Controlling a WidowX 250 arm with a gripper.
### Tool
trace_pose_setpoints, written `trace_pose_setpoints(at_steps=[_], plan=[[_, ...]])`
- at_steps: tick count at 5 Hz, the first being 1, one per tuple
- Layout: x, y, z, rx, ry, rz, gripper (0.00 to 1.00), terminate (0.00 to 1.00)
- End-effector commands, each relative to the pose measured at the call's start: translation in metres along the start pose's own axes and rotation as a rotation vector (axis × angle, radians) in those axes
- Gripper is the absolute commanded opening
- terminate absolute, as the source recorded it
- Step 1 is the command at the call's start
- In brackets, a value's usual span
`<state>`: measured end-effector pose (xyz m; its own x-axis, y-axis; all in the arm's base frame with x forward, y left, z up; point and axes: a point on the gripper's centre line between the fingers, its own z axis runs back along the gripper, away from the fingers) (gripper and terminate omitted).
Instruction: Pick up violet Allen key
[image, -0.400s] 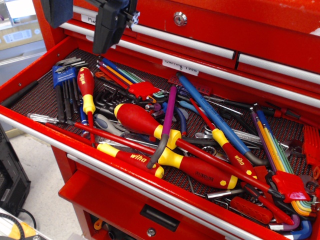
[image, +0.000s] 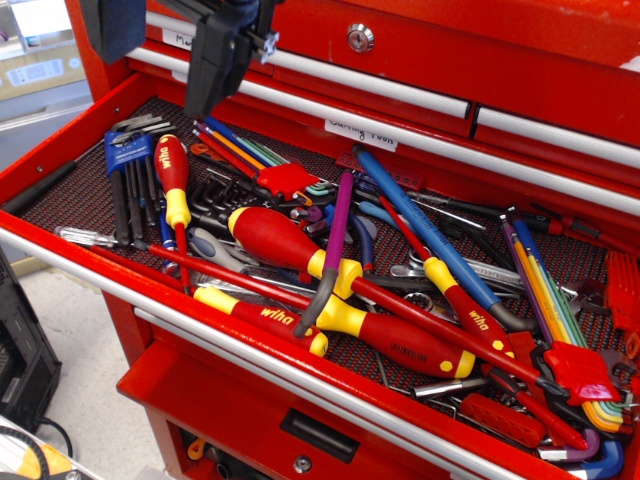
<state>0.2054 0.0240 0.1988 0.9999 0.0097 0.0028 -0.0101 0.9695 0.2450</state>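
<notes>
My gripper (image: 222, 50) has barely moved along the top edge since a moment ago, while everything in the open red drawer (image: 60, 160) lies as it did. Nearest me, red-and-yellow screwdrivers (image: 395, 340) sprawl across the front of the pile. On top of them, mid-drawer, lies the violet Allen key (image: 337, 232): a thick glossy violet-magenta shaft running away from me, its dark grey short end hooking round at the near tip, resting across a yellow screwdriver collar. Just to its right, the long blue key (image: 425, 232) slants back. Further off, the rainbow hex set in a red holder (image: 283, 178) fans leftwards, and the blue-holder key set (image: 128, 160) sits at far left. High at the back, my gripper hangs well apart from the key, holding nothing; it's cropped by the frame and dark, but it stands wide open.
</notes>
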Motion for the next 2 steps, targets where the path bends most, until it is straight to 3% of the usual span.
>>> trace_pose_setpoints(at_steps=[1,2], plan=[[0.031,-0.039,-0.004,-0.036,-0.096,0.045,1.0,0.0],[0.036,-0.056,-0.025,-0.069,-0.142,0.069,1.0,0.0]])
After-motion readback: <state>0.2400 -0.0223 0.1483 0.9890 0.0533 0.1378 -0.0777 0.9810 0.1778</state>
